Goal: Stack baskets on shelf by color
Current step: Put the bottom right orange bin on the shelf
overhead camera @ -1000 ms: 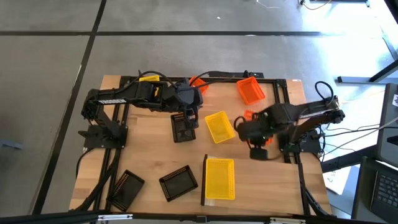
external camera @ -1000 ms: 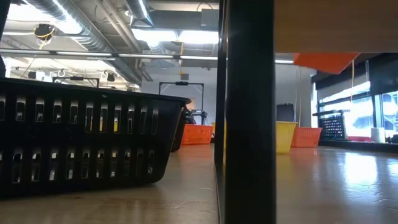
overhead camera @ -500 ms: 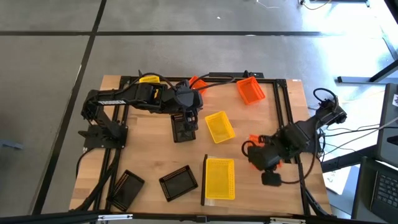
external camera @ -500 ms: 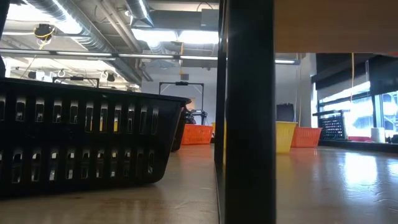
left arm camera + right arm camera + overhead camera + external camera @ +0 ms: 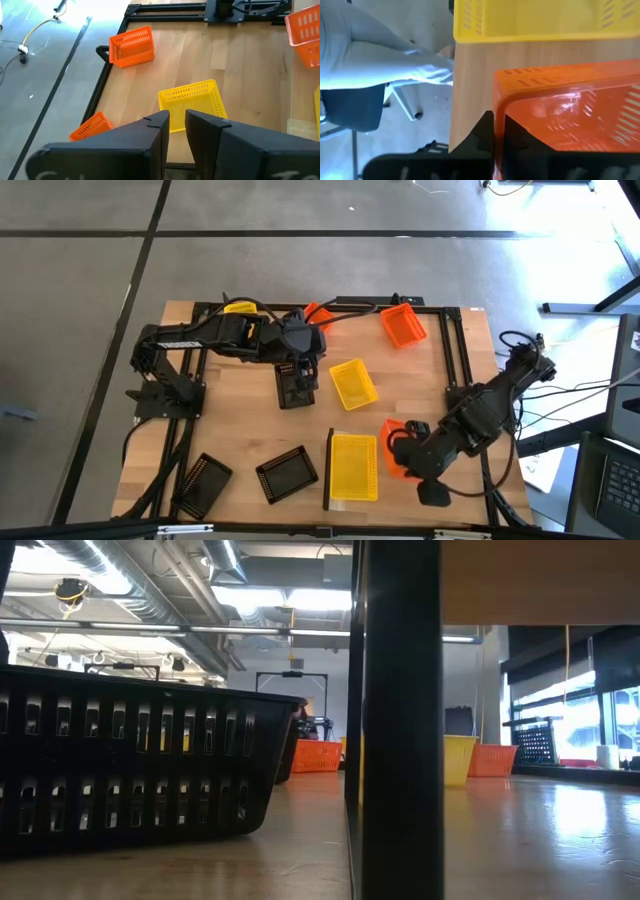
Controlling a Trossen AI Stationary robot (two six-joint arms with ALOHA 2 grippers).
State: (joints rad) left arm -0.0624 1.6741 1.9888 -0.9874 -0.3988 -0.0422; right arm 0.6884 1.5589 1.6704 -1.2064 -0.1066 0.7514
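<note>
The right gripper [image 5: 404, 460] is clamped on the rim of an orange basket [image 5: 392, 448], carried just beside the yellow basket [image 5: 353, 467] on the shelf [image 5: 352, 498]. It looks light and stiff (thin mesh walls), so the rim suits. The left gripper [image 5: 299, 373], slightly parted and empty, hovers over a black basket [image 5: 293, 390].

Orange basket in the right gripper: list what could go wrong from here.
1. The right gripper pinches only the rim of the orange basket, so the basket could tilt or slip on release.
2. It hangs right beside the yellow basket on the shelf; lowering it there may knock that one or mix the colors.
3. The shelf lies at the table's near edge, and a person's trouser legs show just beyond it.
</note>
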